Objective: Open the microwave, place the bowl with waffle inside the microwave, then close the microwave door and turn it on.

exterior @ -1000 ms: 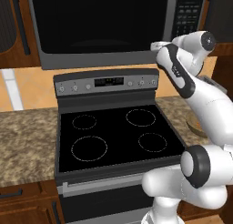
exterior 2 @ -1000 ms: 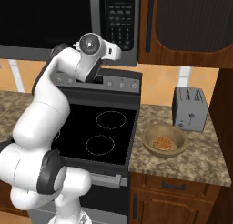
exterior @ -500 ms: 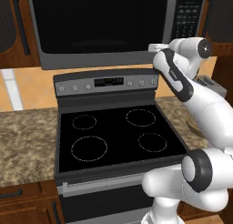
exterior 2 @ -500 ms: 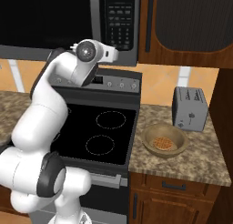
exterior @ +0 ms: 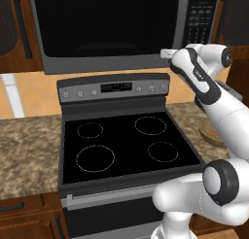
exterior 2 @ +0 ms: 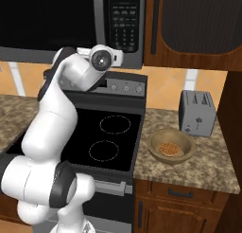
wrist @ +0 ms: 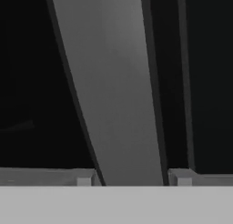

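Note:
The microwave (exterior: 112,63) hangs shut above the stove, its door (exterior: 107,24) a wide black glass panel. My gripper (exterior: 165,52) is raised to the door's lower right corner, just left of the keypad (exterior: 199,19). In the hand view the door's vertical grey strip (wrist: 118,91) runs between my two fingertips (wrist: 84,177), and the gripper (wrist: 133,177) is open with a small gap on each side. The tan bowl (exterior 2: 171,147) with a waffle (exterior 2: 166,148) sits on the counter right of the stove, in front of the toaster.
The black-topped stove (exterior: 126,141) lies directly below my arm. A small grey toaster (exterior 2: 197,112) stands behind the bowl. Granite counter (exterior: 29,145) runs on both sides, with wooden cabinets (exterior 2: 194,23) beside the microwave.
My wrist and forearm have shifted slightly while the hand stayed at the microwave's lower right corner. The bowl and door have not moved.

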